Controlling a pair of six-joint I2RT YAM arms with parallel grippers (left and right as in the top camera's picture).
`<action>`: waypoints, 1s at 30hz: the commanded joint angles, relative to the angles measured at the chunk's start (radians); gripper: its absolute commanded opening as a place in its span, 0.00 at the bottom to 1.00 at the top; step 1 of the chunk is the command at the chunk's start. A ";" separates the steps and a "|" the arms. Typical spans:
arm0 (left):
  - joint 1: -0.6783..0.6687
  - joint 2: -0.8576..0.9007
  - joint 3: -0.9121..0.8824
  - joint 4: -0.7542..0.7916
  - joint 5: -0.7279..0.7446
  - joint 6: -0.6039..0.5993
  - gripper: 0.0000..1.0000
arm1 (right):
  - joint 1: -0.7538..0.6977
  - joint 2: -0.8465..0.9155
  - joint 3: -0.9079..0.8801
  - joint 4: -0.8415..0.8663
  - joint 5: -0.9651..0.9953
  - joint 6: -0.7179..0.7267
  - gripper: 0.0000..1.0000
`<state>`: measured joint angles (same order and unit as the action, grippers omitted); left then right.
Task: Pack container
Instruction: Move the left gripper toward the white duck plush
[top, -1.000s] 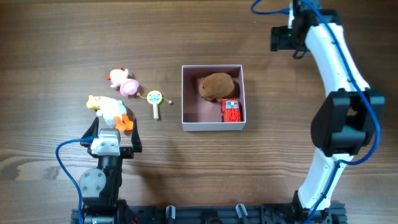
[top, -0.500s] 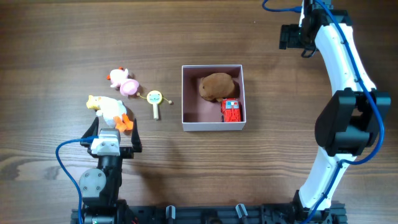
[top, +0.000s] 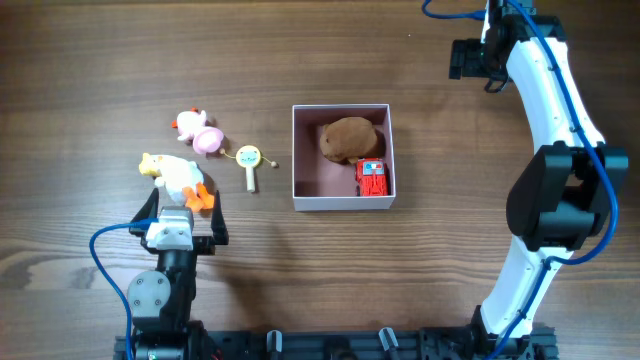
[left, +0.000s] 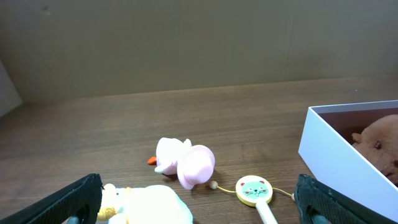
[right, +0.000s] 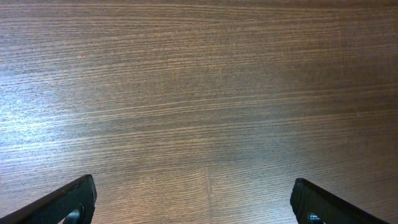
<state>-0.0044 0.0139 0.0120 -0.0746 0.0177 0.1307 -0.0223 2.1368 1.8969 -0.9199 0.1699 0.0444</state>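
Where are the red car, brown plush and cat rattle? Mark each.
red car (top: 373, 178), overhead view, its top.
brown plush (top: 348, 139), overhead view, mid-body.
cat rattle (left: 253, 189), left wrist view, round face.

Overhead view is evenly lit and sharp, just soft faint shadows on the bench (top: 100, 60). Left wrist cam is dimmer with a dull murky background. The white duck (left: 155, 205) up close looks blown out and mushy, and the left hand (left: 198, 202) shows only as dark blurry fingertips (left: 78, 199) in the bottom corners. Right wrist cam has a pale sheen on the wood at mid-left, darker toward the top right
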 joint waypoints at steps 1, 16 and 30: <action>-0.005 -0.007 -0.006 0.000 0.019 0.019 1.00 | 0.005 -0.035 0.021 0.003 0.017 0.008 0.99; -0.004 0.037 0.168 0.034 0.015 -0.111 1.00 | 0.005 -0.035 0.021 0.003 0.017 0.008 0.99; -0.004 1.052 1.234 -0.783 -0.066 -0.119 1.00 | 0.005 -0.035 0.021 0.004 0.017 0.008 1.00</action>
<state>-0.0044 0.8162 1.0286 -0.7212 -0.0402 0.0315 -0.0223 2.1368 1.8973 -0.9184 0.1699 0.0448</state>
